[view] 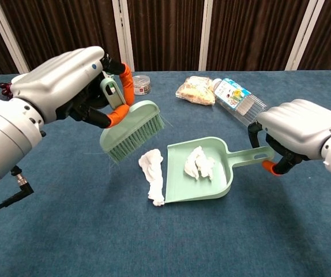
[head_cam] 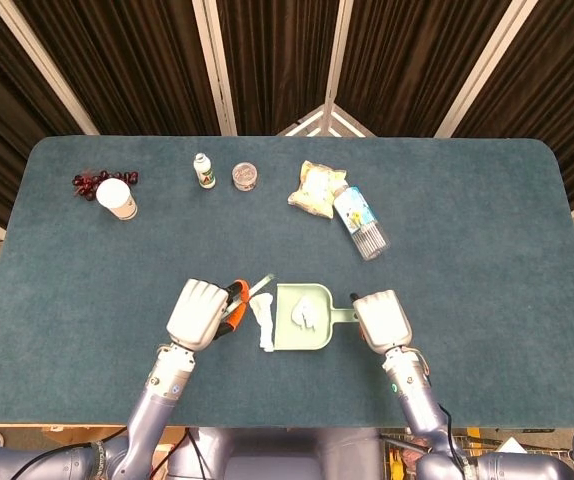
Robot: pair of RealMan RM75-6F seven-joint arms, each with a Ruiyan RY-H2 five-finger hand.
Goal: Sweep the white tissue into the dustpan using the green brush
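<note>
My left hand [view: 67, 83] [head_cam: 199, 312] grips the handle of the green brush [view: 132, 130], which hangs bristles down above the table, left of a strip of white tissue [view: 153, 173] [head_cam: 263, 321]. That strip lies on the table against the open lip of the green dustpan [view: 180, 184] [head_cam: 285, 340]. More crumpled tissue [view: 199, 163] sits inside the pan. My right hand [view: 301, 133] [head_cam: 381, 318] holds the dustpan's handle [view: 249, 154], with the pan flat on the table.
At the back lie a clear plastic bottle [view: 237, 98] and a snack packet [view: 195, 90]. A small round tin [view: 140, 84] and a little white bottle [head_cam: 203, 171] stand behind. A paper cup [head_cam: 117, 198] and dark red grapes [head_cam: 89, 181] sit at the far left.
</note>
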